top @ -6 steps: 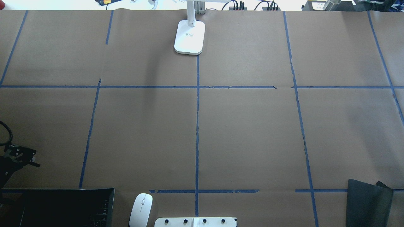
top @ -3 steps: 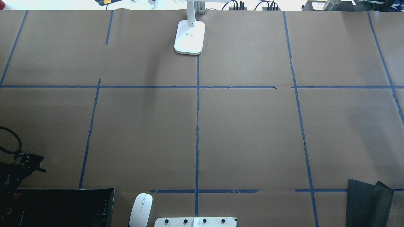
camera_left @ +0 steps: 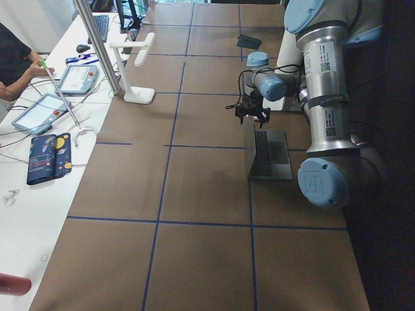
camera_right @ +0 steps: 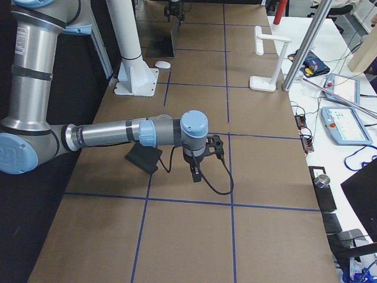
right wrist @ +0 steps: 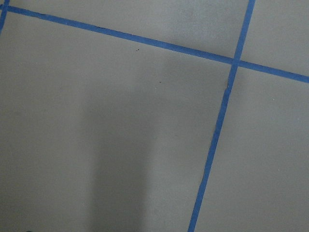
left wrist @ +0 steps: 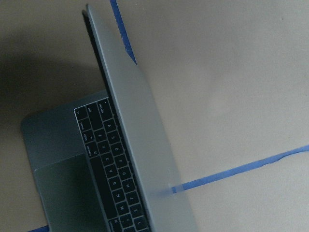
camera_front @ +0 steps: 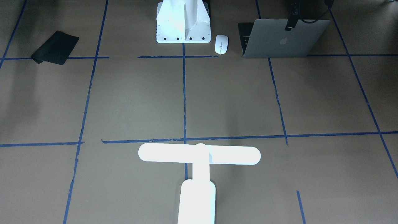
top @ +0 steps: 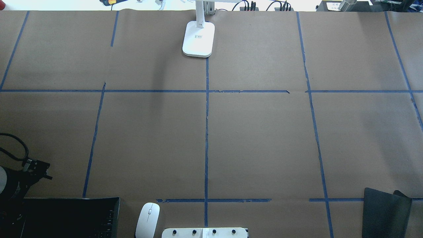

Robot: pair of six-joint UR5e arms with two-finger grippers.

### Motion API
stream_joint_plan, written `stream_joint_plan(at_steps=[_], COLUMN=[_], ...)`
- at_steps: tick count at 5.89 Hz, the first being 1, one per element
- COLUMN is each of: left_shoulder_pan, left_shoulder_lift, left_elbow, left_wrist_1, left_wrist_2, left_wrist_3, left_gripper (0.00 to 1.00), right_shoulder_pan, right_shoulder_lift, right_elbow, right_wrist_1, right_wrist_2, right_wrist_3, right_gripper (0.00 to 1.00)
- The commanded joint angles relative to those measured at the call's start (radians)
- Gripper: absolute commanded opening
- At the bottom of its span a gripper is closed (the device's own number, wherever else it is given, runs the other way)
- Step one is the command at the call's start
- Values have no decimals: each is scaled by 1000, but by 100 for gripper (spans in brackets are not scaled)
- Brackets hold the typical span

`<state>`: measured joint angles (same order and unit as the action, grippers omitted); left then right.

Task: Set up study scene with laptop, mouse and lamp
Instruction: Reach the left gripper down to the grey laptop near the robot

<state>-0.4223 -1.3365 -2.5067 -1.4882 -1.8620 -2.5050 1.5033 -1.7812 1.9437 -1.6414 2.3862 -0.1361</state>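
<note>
At upper right of the front-facing view, your left gripper (camera_front: 289,26) hangs just over the top lid edge of the laptop (camera_front: 279,42), that edge running across the frame; whether its fingers stand apart cannot be told. Your right gripper (camera_right: 194,172), well apart over brown paper (camera_right: 277,171), likewise.

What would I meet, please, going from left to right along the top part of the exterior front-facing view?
black pad → white robot pedestal → mouse → laptop
</note>
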Motion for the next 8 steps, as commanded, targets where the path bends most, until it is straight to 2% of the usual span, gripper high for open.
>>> stream_joint_plan(at_steps=[1,2,3,5,6,7,8], left_shoulder_pan=[0,0,-3,-50,-96,-172,-273], left_shoulder_lift=[-7,-12,-13,-10,-41,-97,-222], left_elbow=[35,35,31,-3,2,29,125], left_wrist_1=[0,0,0,2,9,14,19], left_wrist_2=[6,6,6,6,7,7,4], left_wrist_3=[-9,-8,-8,5,76,137,226], left_gripper=[50,6,0,0,0,0,0], right_shoulder_pan=[0,0,0,0,0,0,0], right_shoulder_lift=[-1,-1,-3,-3,-3,-3,-3], right_elbow=[14,20,27,27,23,20,11], right_wrist_1=[0,0,0,-2,-2,-2,-2], right_wrist_2=[-2,-2,-4,-4,-4,-5,-4], right_wrist_3=[0,1,3,3,1,1,1], right_gripper=[100,100,100,100,100,100,100])
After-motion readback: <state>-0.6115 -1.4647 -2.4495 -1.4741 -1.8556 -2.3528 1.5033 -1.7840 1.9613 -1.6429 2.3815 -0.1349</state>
